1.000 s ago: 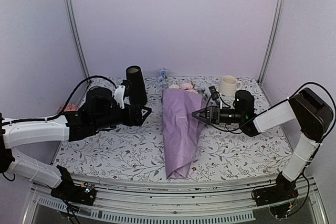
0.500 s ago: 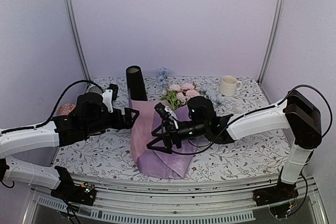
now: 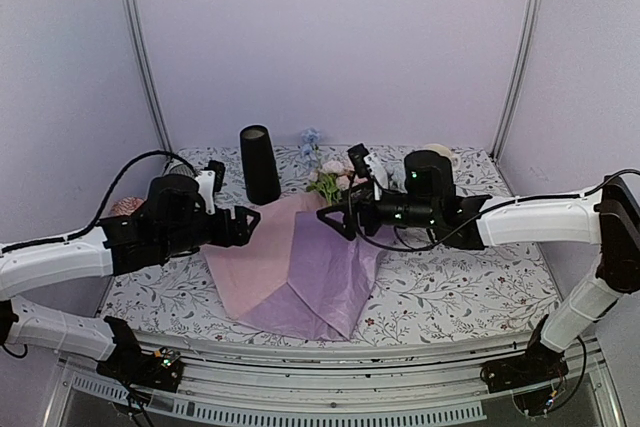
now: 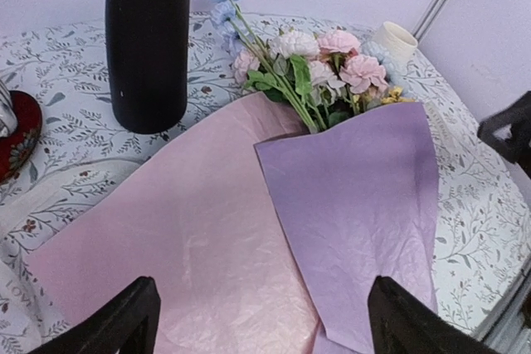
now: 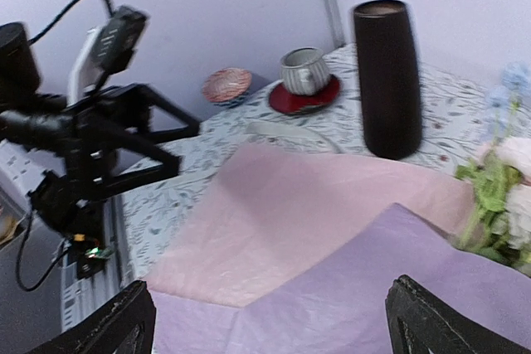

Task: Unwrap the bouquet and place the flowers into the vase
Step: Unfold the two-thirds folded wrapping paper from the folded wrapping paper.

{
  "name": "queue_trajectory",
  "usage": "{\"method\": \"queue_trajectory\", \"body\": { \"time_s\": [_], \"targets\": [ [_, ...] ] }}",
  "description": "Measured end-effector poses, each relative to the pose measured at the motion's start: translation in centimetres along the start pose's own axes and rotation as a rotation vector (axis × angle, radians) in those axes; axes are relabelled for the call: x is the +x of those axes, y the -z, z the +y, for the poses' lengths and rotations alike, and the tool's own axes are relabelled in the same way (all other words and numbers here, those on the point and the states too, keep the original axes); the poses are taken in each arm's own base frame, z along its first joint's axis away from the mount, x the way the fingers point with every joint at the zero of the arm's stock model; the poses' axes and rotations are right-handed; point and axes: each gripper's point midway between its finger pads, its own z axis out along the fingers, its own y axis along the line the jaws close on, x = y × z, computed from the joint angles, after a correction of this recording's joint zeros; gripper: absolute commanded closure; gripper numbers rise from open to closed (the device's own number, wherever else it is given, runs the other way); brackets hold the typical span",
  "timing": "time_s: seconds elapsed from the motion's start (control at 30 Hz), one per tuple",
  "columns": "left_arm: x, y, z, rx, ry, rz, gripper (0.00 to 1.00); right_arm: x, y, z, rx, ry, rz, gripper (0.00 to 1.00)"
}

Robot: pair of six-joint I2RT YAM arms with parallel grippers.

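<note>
The bouquet's lilac-pink paper cone (image 3: 335, 267), closed a second earlier, lay with its left flap spread flat, its pink and white artificial flowers (image 3: 335, 177) beside the tall matte black vase (image 3: 259, 164), the left gripper (image 3: 250, 225) and right gripper (image 3: 335, 221) both wide apart and empty, so unwrapping seemed half done

Lilac-and-pink wrapping paper (image 4: 249, 238), black vase (image 4: 148, 39), pink, white and blue flowers (image 4: 323, 47), leaf-printed white tablecloth (image 4: 66, 80).

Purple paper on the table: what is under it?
A pink sheet spreads out from beneath it, and flower heads poke out at its top. Their lower stems are hidden.
</note>
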Motion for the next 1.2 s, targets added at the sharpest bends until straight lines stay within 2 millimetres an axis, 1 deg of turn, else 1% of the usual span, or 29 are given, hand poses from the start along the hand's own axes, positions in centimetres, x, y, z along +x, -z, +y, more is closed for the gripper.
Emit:
{"method": "queue_trajectory", "body": {
  "time_s": [0.03,0.1,0.13,0.2,0.27,0.37,0.47,0.53,0.6,0.67,0.8,0.87,0.97,1.07,1.13,1.2],
  "targets": [
    [0.1,-0.2,-0.3,0.011,-0.007,0.010,0.17,-0.1,0.2,-1.3,0.041,-0.008,-0.006,0.01],
    [0.5,-1.1,-0.8,0.023,-0.020,0.043,0.22,0.5,0.7,-3.4,0.118,-0.027,0.000,0.01],
    [1.0,-1.8,-1.0,0.023,-0.026,0.067,0.23,0.9,0.9,-4.6,0.161,-0.036,0.006,0.01],
    [2.2,-3.0,-1.2,0.025,-0.037,0.119,0.26,2.1,1.4,-6.2,0.236,-0.049,0.022,0.01],
    [3.7,-4.2,-1.2,0.033,-0.037,0.174,0.29,3.2,1.9,-7.2,0.293,-0.053,0.036,0.01],
    [6.0,-6.0,-1.3,0.071,-0.015,0.259,0.32,5.5,2.8,-8.9,0.386,-0.059,0.054,0.01],
    [7.3,-7.4,-1.5,0.117,0.025,0.314,0.34,7.8,3.7,-9.9,0.442,-0.071,0.076,0.01],
    [8.0,-8.4,-2.0,0.159,0.056,0.343,0.36,8.7,4.2,-10.4,0.469,-0.077,0.087,0.01],
    [8.4,-9.3,-2.7,0.205,0.080,0.367,0.40,8.6,4.4,-10.6,0.481,-0.077,0.075,0.01],
    [8.9,-9.9,-3.4,0.248,0.108,0.391,0.44,7.9,4.7,-10.6,0.491,-0.073,0.048,0.01],
    [10.4,-11.4,-4.2,0.295,0.150,0.454,0.43,6.0,5.1,-10.2,0.480,-0.072,-0.019,0.01],
    [11.0,-12.0,-4.3,0.297,0.169,0.480,0.41,5.5,5.2,-10.1,0.477,-0.075,-0.036,0.01],
    [11.6,-12.6,-4.4,0.298,0.189,0.499,0.37,5.5,5.2,-10.1,0.474,-0.079,-0.043,0.01],
    [11.9,-12.8,-4.6,0.295,0.202,0.508,0.37,5.7,5.4,-10.1,0.476,-0.080,-0.040,0.01],
    [11.9,-12.9,-4.9,0.299,0.204,0.509,0.39,5.8,5.5,-10.1,0.475,-0.080,-0.040,0.01],
    [11.8,-13.2,-5.3,0.305,0.204,0.510,0.43,5.8,5.6,-10.0,0.475,-0.080,-0.042,0.01]
  ]
}}
